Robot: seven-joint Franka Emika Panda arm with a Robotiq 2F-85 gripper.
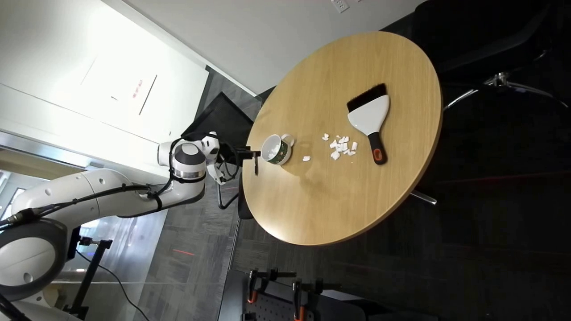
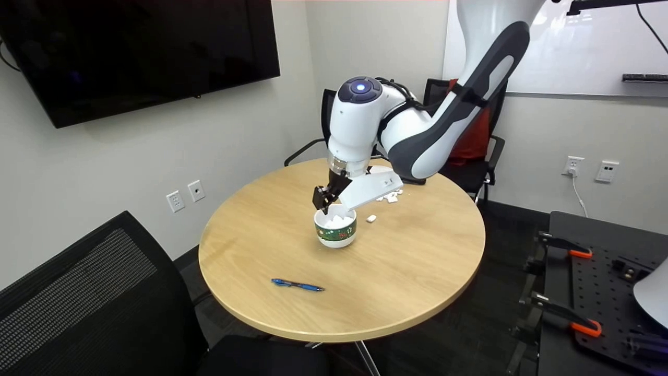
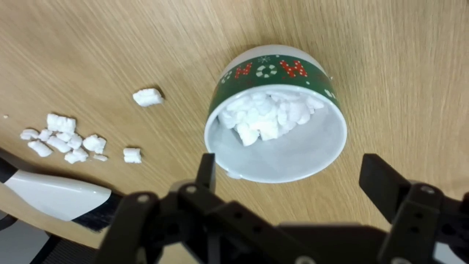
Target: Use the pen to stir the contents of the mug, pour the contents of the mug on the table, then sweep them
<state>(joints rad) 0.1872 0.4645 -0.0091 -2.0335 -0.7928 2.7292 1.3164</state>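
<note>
Pale walls [image 2: 130, 172], wall-mounted black screen [image 2: 146, 52], whiteboard [image 2: 574, 57], black mesh chair [image 2: 88, 297], dark grey carpet [image 1: 192, 236]

White panel [image 1: 111, 58]: in an exterior view I see it burnt out to flat white, the harshest glare I get.
Table [image 1: 294, 218]: warm and bright to me, with a pale sheen by its edge.
Floor [image 1: 482, 232]: near-black past one edge of the table, readable grey past the opposite.
Mug [image 3: 274, 73]: soft shadow close beside it; the white bits [image 3: 269, 124] inside nearly washed out.
Whiteboard [image 2: 563, 57]: small bright reflections near its top.
End effector [image 3: 289, 176]: mine shows dark and slightly blurred, the table's grain behind it sharper.
</note>
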